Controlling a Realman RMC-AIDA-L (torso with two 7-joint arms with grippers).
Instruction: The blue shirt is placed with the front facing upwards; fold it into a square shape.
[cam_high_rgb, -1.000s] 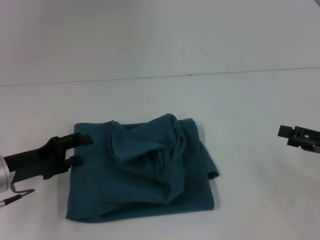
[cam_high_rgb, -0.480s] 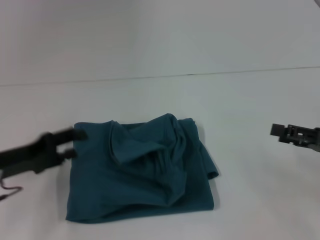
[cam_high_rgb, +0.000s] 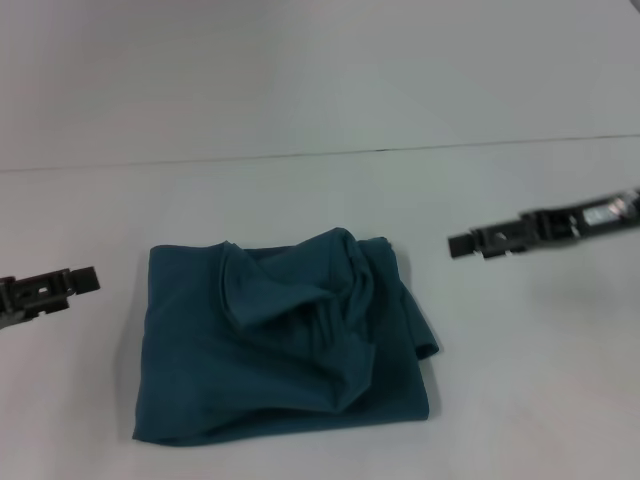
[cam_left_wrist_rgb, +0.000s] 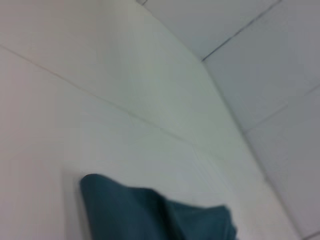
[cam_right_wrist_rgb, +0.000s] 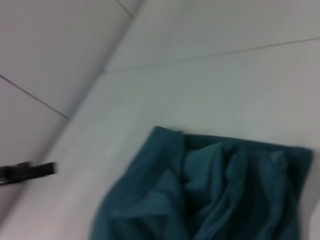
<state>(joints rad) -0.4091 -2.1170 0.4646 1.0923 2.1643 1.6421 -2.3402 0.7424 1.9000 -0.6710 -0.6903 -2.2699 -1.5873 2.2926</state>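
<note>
The left claw (cam_high_rgb: 85, 279) has backed off the blue shirt (cam_high_rgb: 285, 340), a rumpled rough square on the worktop (cam_high_rgb: 300, 190); the right claw (cam_high_rgb: 460, 244) nears; whether either is released or clenched cannot be told.

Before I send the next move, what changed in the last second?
The left gripper pulled back from the blue shirt's left edge, clear of the cloth. The right gripper moved in toward the shirt, not touching it. The shirt stayed put, a rumpled rough square on the table.

A bare test room: plain white table (cam_high_rgb: 520, 400) against a blank white wall (cam_high_rgb: 320, 70).
</note>
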